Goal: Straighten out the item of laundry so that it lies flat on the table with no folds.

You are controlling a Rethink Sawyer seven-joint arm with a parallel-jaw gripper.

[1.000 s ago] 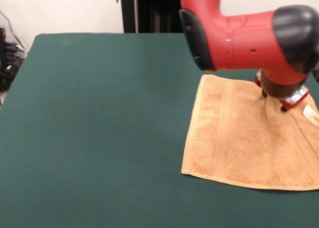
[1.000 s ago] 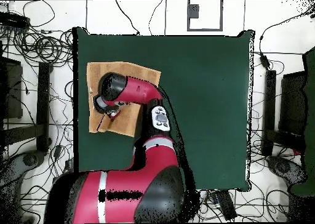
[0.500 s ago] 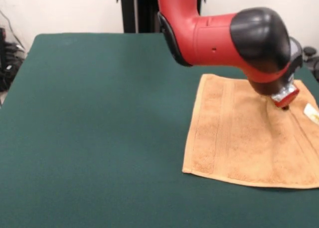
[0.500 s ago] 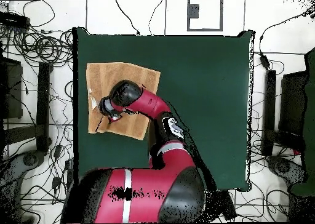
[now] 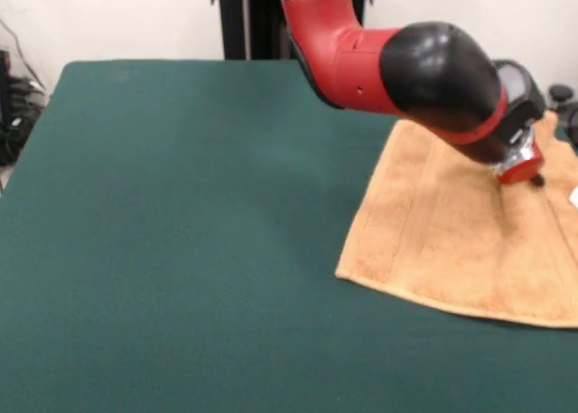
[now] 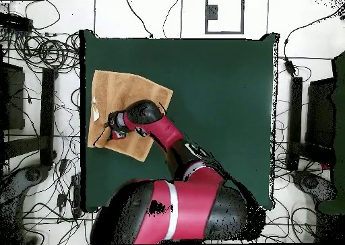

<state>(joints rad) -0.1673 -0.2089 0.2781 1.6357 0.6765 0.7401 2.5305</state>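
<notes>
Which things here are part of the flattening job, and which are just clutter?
Part of the job:
- towel, spread on the table
- pincer, down at the towel
- red and black arm

Just lying about:
- cables on the floor beside the table
- black post behind the table

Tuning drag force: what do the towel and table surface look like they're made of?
Towel: looks like tan-orange terry cloth, fuzzy looped pile with flatter woven bands, matte. Table: dark green covering, seemingly felt-like fabric, flat, no shine. Probably cloth on cloth.
</notes>
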